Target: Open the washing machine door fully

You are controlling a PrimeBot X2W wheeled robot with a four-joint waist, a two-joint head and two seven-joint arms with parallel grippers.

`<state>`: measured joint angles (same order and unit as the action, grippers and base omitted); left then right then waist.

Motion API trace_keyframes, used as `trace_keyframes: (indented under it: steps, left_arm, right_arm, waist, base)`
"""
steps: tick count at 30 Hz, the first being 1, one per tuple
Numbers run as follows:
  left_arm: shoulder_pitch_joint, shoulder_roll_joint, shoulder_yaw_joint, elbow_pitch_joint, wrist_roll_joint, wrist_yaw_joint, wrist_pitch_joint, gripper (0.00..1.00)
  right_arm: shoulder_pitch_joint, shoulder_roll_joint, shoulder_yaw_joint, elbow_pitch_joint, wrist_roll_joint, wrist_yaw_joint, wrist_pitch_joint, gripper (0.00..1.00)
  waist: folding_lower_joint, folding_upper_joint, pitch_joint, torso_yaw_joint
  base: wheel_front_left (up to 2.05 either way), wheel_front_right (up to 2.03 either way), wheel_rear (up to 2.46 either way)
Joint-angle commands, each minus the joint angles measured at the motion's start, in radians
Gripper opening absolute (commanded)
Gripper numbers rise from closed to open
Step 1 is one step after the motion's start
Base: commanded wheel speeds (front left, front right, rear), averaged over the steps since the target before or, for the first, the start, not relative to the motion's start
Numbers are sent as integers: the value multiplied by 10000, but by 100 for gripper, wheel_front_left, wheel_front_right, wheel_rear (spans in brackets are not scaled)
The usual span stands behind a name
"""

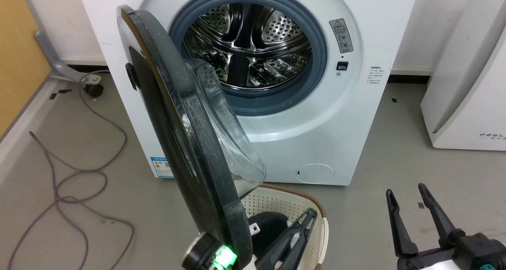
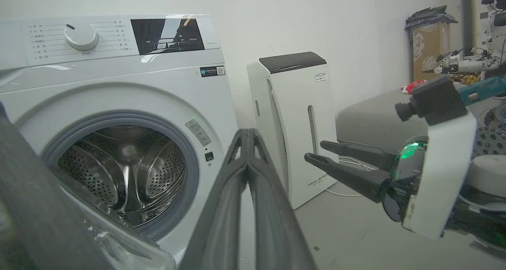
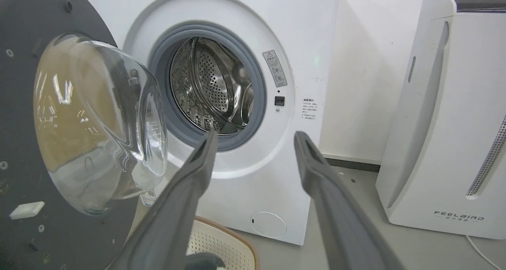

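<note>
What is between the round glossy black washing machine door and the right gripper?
In the head view, a white perforated plastic basket with a brown rim and the shut left gripper lie between the black door and the open right gripper.

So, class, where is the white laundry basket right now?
In the head view the laundry basket sits on the floor at bottom centre, before the washing machine, beneath the lower edge of the washing machine door, the left hand crossing it.
</note>
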<state>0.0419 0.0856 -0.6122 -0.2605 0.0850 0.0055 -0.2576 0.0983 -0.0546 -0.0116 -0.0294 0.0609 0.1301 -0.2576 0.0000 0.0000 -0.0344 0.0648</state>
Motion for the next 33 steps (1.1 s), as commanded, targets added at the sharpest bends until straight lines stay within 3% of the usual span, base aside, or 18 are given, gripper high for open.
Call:
trace_keyframes:
  steps: [1,13,33]
  left_arm:
    - [86,38,-67,175,-20,-30,-42,0]
    - [59,75,151,2002,-240,568,-42,0]
    - [88,637,864,2487,-740,1061,-42,0]
  right_arm:
    - [-10,43,18,-22,-85,6,-41,100]
    - [-42,43,-62,62,-105,6,-41,100]
    - [2,43,112,271,153,6,-42,100]
  waist:
    - [0,0,14,0]
    - [0,0,91,16]
    - [0,0,75,1197]
  base:
    - [0,0,0]
    - [0,0,0]
    - [0,0,0]
